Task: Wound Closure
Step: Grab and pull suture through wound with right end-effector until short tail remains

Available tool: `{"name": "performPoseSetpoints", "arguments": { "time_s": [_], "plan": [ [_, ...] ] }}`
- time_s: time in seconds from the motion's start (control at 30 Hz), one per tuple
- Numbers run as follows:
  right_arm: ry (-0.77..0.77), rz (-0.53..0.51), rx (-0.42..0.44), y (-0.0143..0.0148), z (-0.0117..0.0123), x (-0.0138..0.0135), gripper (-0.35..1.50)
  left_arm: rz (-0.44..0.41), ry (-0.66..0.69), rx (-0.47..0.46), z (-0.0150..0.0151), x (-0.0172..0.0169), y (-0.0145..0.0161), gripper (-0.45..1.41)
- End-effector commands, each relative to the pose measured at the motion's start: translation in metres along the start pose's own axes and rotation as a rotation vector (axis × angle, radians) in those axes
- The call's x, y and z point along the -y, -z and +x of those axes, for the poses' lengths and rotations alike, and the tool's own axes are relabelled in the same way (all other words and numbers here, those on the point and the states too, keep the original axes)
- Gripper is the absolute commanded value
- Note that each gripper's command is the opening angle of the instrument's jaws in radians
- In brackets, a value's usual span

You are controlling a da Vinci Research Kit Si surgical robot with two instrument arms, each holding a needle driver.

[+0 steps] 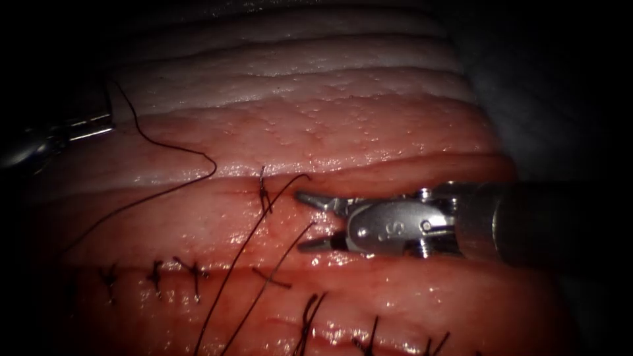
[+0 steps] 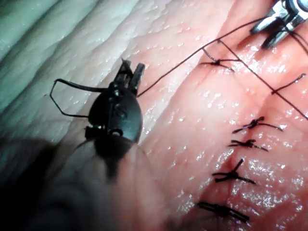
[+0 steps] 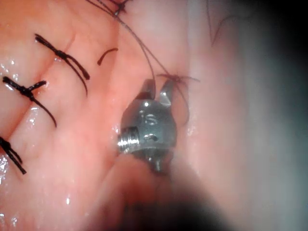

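While its jaws stand wide and hold nothing, the right tool (image 1: 307,222) sits just right of the newest knot (image 1: 264,192) on the cut (image 1: 395,173), with two loose ends of thread (image 1: 244,250) running beside its tips. Well apart to the left, the left tool (image 2: 131,74) pinches the thread, its jaws closed on it, above the tissue (image 1: 297,125). Finished stitches (image 1: 155,271) line the lower cut. I cannot make out the needle

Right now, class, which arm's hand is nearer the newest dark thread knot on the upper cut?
Right. The right hand sits open just right of the dark thread knot; the left hand is far left.
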Motion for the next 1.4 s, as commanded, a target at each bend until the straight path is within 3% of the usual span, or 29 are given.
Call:
{"name": "performPoseSetpoints", "arguments": {
  "time_s": [0.03, 0.43, 0.67, 0.73, 1.0, 1.23, 1.27, 1.3, 1.37, 1.4],
  "plan": [
    [0.0, 0.019, 0.013, -0.0005, 0.0004, 0.0004, -0.35, -0.001, -0.001, -0.001, -0.0003, 0.0001, -0.0007, -0.45],
    [-0.024, 0.035, 0.05, 0.0045, 0.0052, 0.0054, -0.35, -0.001, -0.001, -0.003, -0.0003, 0.0, -0.0008, -0.45],
    [0.004, 0.081, 0.039, 0.0074, 0.0112, 0.0109, -0.35, -0.004, -0.001, -0.002, -0.0003, -0.0001, -0.0009, -0.45],
    [0.021, 0.097, 0.029, 0.0085, 0.0143, 0.0135, -0.35, -0.002, -0.001, -0.002, -0.0003, -0.0002, -0.001, -0.45],
    [0.026, 0.117, 0.016, 0.0093, 0.0178, 0.0155, -0.35, -0.006, -0.003, 0.001, -0.0003, -0.0004, -0.0013, -0.45],
    [0.053, 0.123, 0.009, 0.009, 0.0181, 0.0159, -0.35, -0.009, -0.004, 0.001, -0.0003, -0.0005, -0.0014, -0.45],
    [0.093, 0.126, 0.01, 0.009, 0.0179, 0.0156, 0.14, -0.008, -0.004, 0.002, -0.0003, -0.0005, -0.0014, -0.45],
    [0.093, 0.126, 0.01, 0.009, 0.0179, 0.0156, 0.14, -0.008, -0.004, 0.002, -0.0003, -0.0005, -0.0014, -0.45],
    [0.144, 0.122, 0.001, 0.0091, 0.0175, 0.0147, 1.2, -0.009, -0.004, 0.0, -0.0003, -0.0006, -0.0014, -0.45],
    [0.148, 0.111, -0.011, 0.0093, 0.0172, 0.0144, 1.26, -0.009, -0.004, 0.0, -0.0003, -0.0006, -0.0014, -0.45]
  ]
}}
